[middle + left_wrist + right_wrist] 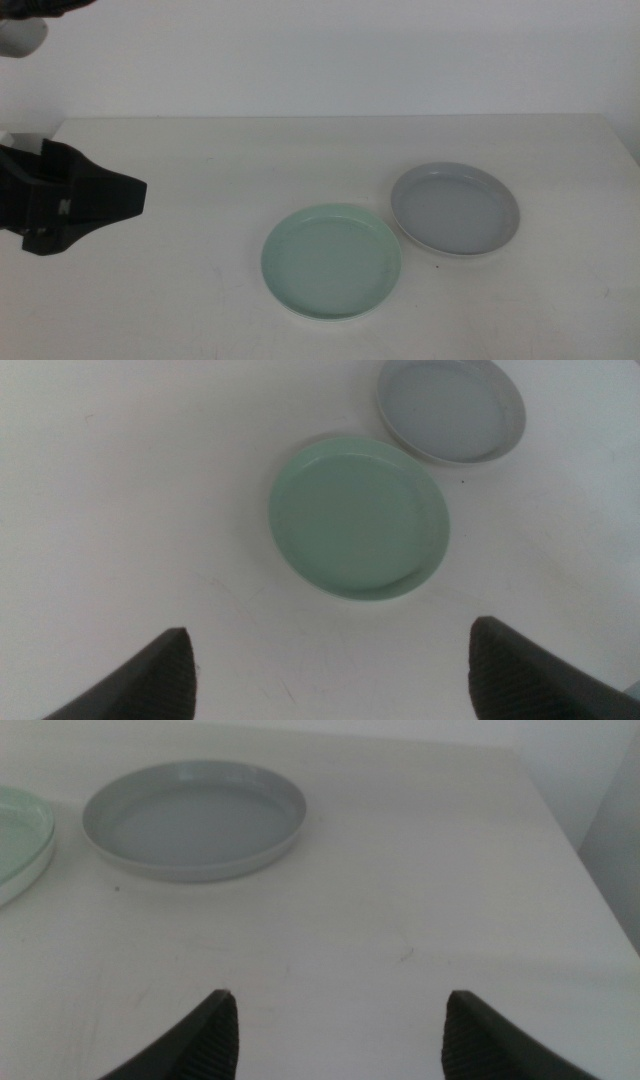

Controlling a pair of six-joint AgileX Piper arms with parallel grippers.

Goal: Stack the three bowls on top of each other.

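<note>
Two of the bowls show. A pale mint green bowl point(331, 262) point(358, 516) lies on the table near the front middle. A light grey-blue bowl point(455, 208) point(450, 408) point(194, 816) lies just behind and to the right of it, their rims close together. My left gripper point(135, 195) point(330, 628) hovers open at the left side of the table, well apart from the green bowl, and holds nothing. The right gripper point(340, 993) is out of the middle view. It stands open and empty over the table to the right of the grey-blue bowl.
The white table point(220, 160) stretches bare behind and to the left of the bowls. Its right edge point(570, 840) runs near the right gripper. A pale wall rises behind the table's far edge.
</note>
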